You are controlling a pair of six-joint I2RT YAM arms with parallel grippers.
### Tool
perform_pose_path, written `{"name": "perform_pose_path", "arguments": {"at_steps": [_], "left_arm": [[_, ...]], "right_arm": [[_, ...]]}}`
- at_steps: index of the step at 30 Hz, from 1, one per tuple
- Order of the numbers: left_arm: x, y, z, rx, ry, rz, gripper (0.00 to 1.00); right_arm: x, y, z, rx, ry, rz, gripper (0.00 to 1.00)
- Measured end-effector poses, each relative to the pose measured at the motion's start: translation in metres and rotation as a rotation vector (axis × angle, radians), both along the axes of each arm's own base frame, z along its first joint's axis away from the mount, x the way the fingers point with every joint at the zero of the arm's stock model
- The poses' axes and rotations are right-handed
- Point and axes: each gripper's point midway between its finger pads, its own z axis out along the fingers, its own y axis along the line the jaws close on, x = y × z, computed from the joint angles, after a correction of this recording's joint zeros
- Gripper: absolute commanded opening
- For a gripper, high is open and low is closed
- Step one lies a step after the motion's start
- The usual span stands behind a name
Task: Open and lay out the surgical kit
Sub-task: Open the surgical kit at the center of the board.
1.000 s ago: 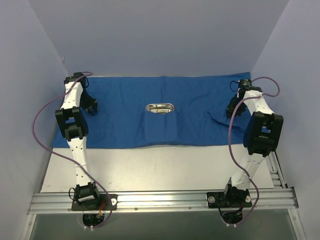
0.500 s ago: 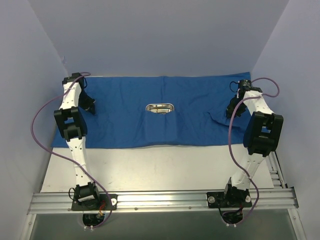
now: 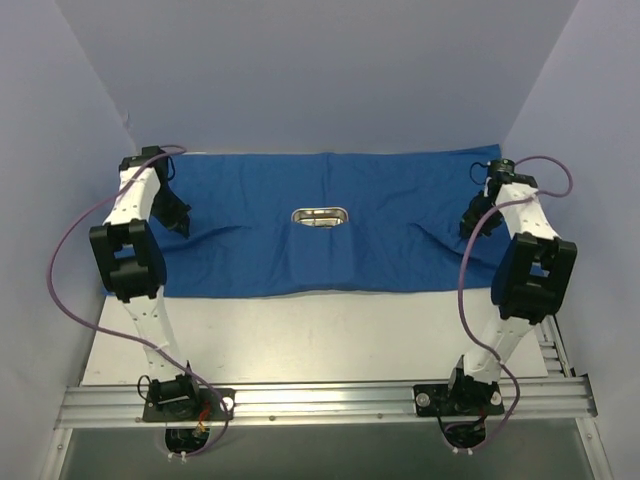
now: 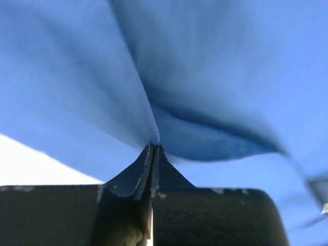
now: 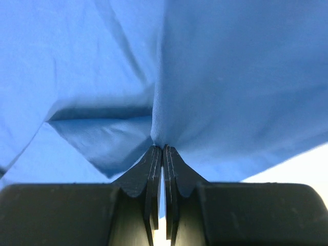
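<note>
The royal-blue cloth wrap [image 3: 300, 250] lies spread across the far half of the table as a wide sheet. A small shiny steel tray [image 3: 319, 216] sits on it near the middle. My left gripper [image 3: 180, 222] is shut on a pinch of the cloth [image 4: 128, 102] near its left edge, and a fold rises from the tips [image 4: 154, 147]. My right gripper [image 3: 474, 225] is shut on a pinch of the cloth [image 5: 230, 92] near its right edge [image 5: 162, 147]. No ring-handled instruments show outside the tray.
Bare white tabletop [image 3: 320, 335] lies between the cloth's near edge and the metal rail [image 3: 320, 400] holding the arm bases. Pale walls close in the table on the left, right and back.
Both grippers have moved up, the left one more than the right one, lifting the cloth. The wrinkle near the right gripper has flattened somewhat.
</note>
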Motion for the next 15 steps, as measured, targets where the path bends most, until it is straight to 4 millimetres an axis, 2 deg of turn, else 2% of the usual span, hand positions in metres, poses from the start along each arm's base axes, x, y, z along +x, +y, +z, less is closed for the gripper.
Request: {"name": "perform_pose_path", "arguments": {"at_steps": [4,7,10,15], "left_arm": [[-0.039,-0.011,0.037,0.006,-0.034,-0.021,0.02],[-0.066,-0.014,0.055,0.011,-0.070,-0.020,0.02],[-0.102,-0.019,0.063,0.009,-0.073,-0.016,0.02],[-0.151,-0.025,0.073,0.012,-0.098,-0.007,0.02]], "right_arm": [[-0.027,-0.012,0.023,0.000,-0.029,-0.032,0.00],[-0.053,-0.020,0.035,0.001,-0.036,-0.071,0.00],[-0.075,-0.021,0.038,0.003,-0.016,-0.095,0.00],[-0.101,-0.020,0.035,-0.037,0.056,-0.101,0.00]]}}
